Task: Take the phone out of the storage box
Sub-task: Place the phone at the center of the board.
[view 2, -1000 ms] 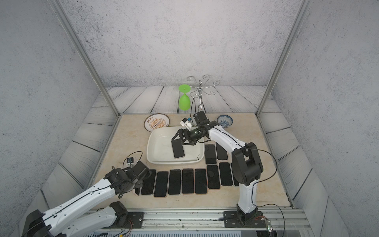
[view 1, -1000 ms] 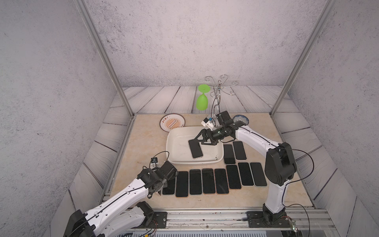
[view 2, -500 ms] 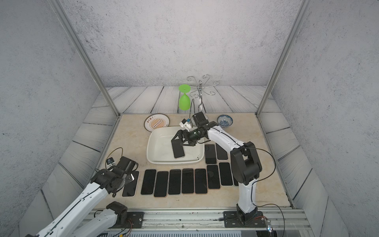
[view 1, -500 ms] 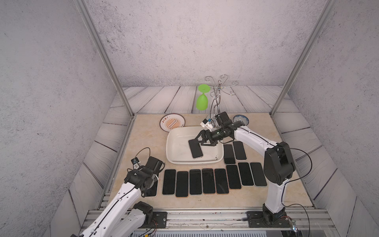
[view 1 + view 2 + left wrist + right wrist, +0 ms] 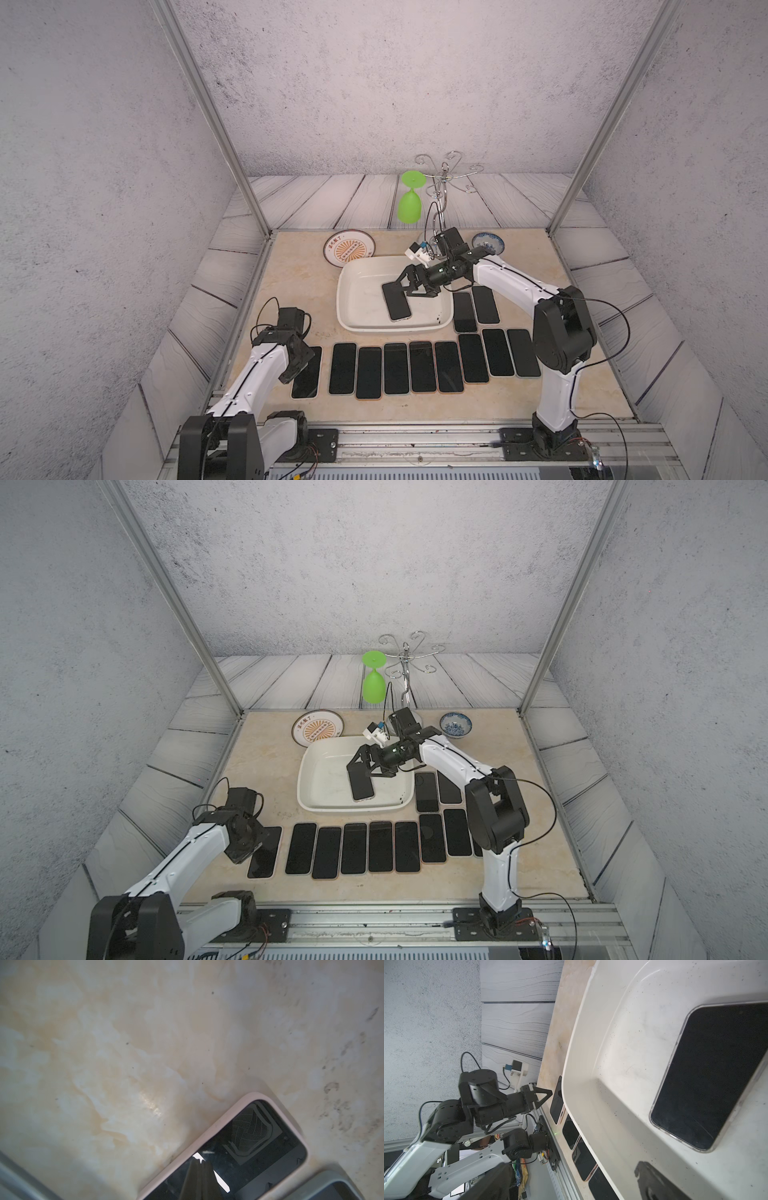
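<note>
The phone (image 5: 398, 306) lies flat, screen up, in the middle of the box (image 5: 360, 305). The right pincer (image 5: 398, 289) hangs wide open and empty over its far end; it should straddle the long edges squarely, sink low and close firmly before lifting clear of the rim. The left pincer (image 5: 548, 1093) is shut on nothing over the near-left tabletop (image 5: 291, 274). The right pincer does not touch the phone, but it hides the phone's far end
</note>
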### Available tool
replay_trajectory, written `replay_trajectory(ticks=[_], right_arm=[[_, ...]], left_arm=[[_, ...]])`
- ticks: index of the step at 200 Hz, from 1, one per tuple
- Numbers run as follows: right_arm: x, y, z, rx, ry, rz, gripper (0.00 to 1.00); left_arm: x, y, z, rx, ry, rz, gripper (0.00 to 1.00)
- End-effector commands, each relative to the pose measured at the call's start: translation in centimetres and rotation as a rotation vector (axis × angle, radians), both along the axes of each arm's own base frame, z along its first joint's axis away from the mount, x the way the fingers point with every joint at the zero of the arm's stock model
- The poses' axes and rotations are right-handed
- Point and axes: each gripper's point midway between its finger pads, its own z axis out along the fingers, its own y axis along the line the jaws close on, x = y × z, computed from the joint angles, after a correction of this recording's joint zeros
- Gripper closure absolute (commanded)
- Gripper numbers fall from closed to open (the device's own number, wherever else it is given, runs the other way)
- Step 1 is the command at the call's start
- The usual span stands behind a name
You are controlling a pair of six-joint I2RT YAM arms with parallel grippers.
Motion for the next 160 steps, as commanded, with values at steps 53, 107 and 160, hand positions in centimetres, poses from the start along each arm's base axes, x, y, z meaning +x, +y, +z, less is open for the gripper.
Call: replay_trajectory(ticks=[53,107,160], right_arm=[[-0.3,0.3,-1.4,-0.018,0.027,0.017,0.01],[-0.1,0.5,-2.0,-0.041,0.030,0.019,0.01],[-0.6,0.5,-2.7,-0.057,0.038,0.031,0.01]], left_arm=[[0.0,-3.4,-1.6,-0.201,-0.119,-0.004,1.00],[0.7,-5.3,-1.5,-0.306,-0.213,-0.003,1.00],[0.2,-2.8,2.6,-0.183,-0.334,0.048,0.75]])
